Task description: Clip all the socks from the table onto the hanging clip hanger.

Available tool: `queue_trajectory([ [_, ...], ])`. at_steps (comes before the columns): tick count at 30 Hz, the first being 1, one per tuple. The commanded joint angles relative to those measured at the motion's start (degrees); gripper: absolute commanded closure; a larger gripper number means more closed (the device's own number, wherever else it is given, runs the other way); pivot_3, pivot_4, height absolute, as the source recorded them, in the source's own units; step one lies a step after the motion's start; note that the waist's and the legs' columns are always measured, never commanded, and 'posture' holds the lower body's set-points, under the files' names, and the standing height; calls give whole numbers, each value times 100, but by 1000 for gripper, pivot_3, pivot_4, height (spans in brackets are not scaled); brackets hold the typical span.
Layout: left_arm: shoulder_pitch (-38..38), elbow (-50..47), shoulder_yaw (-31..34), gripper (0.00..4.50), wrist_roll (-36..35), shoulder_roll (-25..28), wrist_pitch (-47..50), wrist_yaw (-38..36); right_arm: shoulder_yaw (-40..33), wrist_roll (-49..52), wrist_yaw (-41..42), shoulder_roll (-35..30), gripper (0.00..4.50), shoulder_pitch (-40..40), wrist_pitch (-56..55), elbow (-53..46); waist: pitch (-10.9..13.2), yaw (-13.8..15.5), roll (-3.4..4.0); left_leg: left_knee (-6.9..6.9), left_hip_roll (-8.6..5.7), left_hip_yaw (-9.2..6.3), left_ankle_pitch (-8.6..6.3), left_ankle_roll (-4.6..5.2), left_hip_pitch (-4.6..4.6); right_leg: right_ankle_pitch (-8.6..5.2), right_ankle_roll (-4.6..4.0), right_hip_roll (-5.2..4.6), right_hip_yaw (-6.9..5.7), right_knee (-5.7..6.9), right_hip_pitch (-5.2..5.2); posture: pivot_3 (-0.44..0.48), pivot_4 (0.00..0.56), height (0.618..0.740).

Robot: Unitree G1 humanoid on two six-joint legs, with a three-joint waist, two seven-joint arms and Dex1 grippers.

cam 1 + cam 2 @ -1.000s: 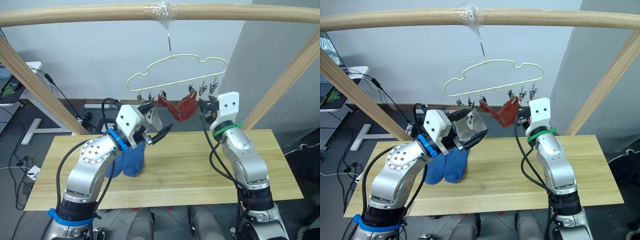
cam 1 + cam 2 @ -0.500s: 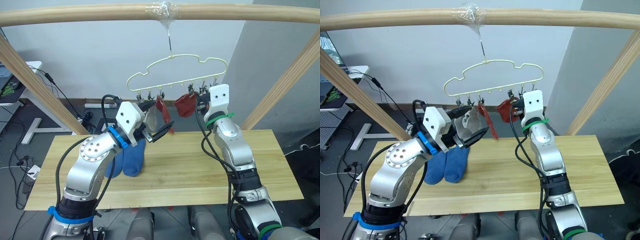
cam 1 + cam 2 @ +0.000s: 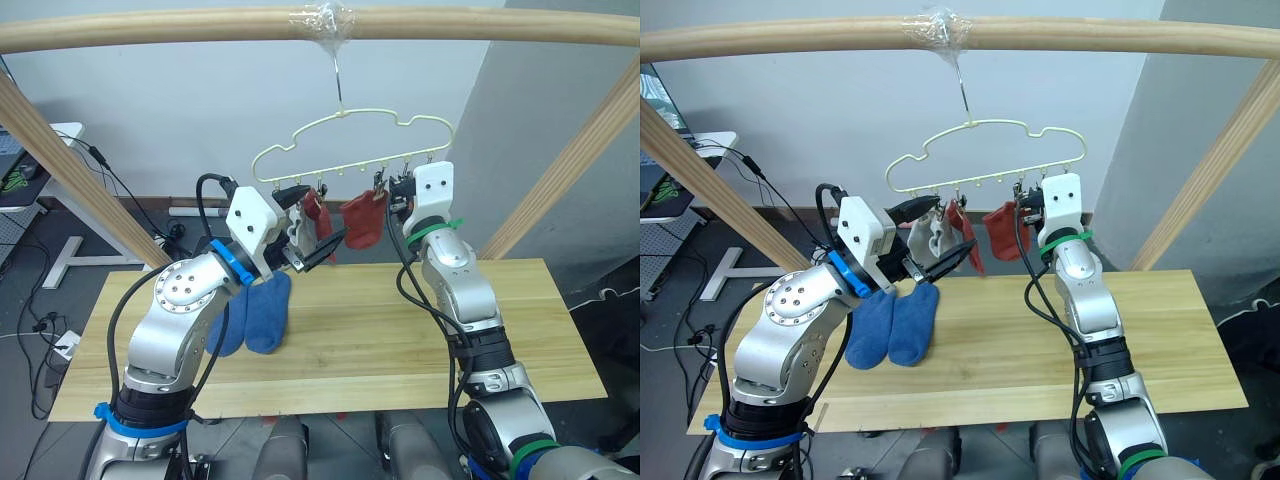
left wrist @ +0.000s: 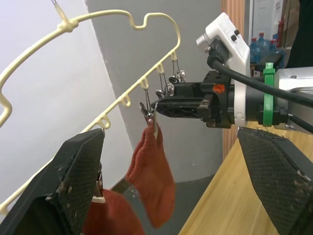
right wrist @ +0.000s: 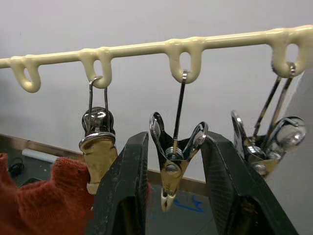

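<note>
The clip hanger point(image 3: 350, 150) hangs by its hook from the wooden pole point(image 3: 180, 25) across the top of the frame, in the upper centre. Along its lower wire, two rust red socks point(image 3: 360, 218) hang from clips at centre; a light grey sock point(image 3: 928, 236) sits just left of them, close to the left gripper, and whether a clip holds it cannot be told. Two blue socks point(image 3: 262, 315) lie side by side on the desk point(image 3: 380, 340) at its left centre, toes toward the near edge.

The left gripper point(image 3: 935, 238) is raised at the hanger's left end, its fingers point(image 4: 80, 171) spread wide apart and empty; in the left wrist view the nearer red sock hangs in the gap between them, touching neither. The right gripper point(image 3: 398, 192) is at the hanger's right end, beside the right-hand red sock. In the right wrist view its fingers point(image 5: 122, 191) stand open on either side of a bare silver clip point(image 5: 175, 161), close to it but apart; the next clip holds red fabric, and another bare clip hangs beyond.

The desk's centre and right half are bare wood, with open room to its right and near edges. Slanted poles of the frame point(image 3: 560, 170) stand at both sides of the picture.
</note>
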Motion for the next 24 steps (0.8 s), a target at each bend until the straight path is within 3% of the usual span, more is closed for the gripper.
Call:
queue_trajectory([
  [1, -180, -238, 108, 0, -145, -34, 22, 90, -35, -22, -39, 50, 2857, -221, -53, -229, 0, 0, 0, 0, 0, 0, 0, 0, 0, 0, 0, 0, 0, 0, 0, 131, 223, 740],
  [24, -269, -347, 101, 0, -274, -90, 170, 329, -49, -6, -24, 173, 2857, -405, -96, 30, 0, -1, 0, 1, 0, 0, 0, 0, 1, 1, -1, 1, 0, 2, 0, 138, 230, 740],
])
